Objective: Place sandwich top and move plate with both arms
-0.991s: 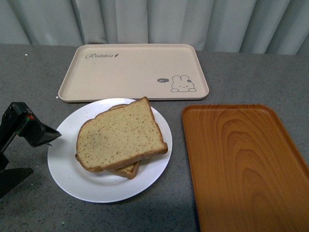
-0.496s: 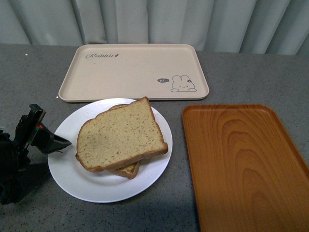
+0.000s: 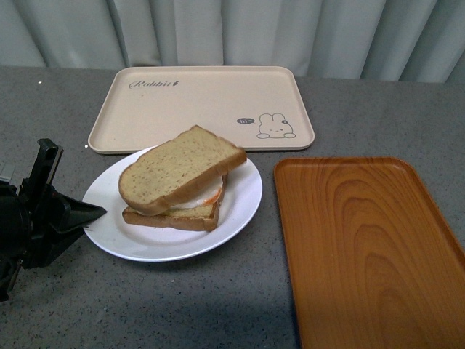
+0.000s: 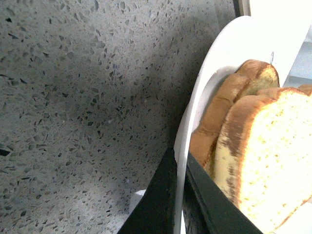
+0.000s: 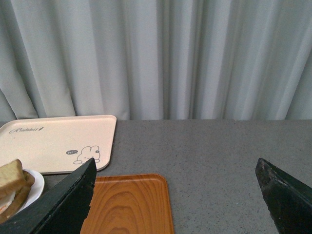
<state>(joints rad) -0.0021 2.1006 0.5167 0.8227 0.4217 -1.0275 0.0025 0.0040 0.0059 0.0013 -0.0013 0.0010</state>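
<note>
Grey speckled worktop [image 3: 218,313], near to far. Left hand [image 3: 98,213] sits low at near left, fingertips pointing to 3 o'clock and meeting the plate [image 3: 243,190] rim at the plate's 9 o'clock. In the left wrist view the fingers [image 4: 158,204] straddle the white rim, one each side, pinched down with almost no gap. It reads as an edge grip on the plate, nothing else held. Plate centre lies at 3 o'clock from that hand.

Sandwich top [image 3: 178,171] is on the stack, long axis roughly 8 to 2 o'clock. It's tilted, the 2 o'clock end riding higher over white-orange filling, with the lower slice [image 3: 171,217] flat beneath. Placing looks done; the plate move is the step in hand.

Orange tray [image 3: 370,247] is at the plate's 3 o'clock, near but apart. Rabbit tray [image 3: 200,109] is at 12 o'clock, just beside the rim.

Right hand [image 5: 175,165] is out of the front view: jaws wide apart, empty, raised, well apart from the plate. Left is clearly nearer. Next move needs the right hand on the rim at 3 o'clock, and the tilted top slice could slide. Curtain [image 3: 254,29] behind.
</note>
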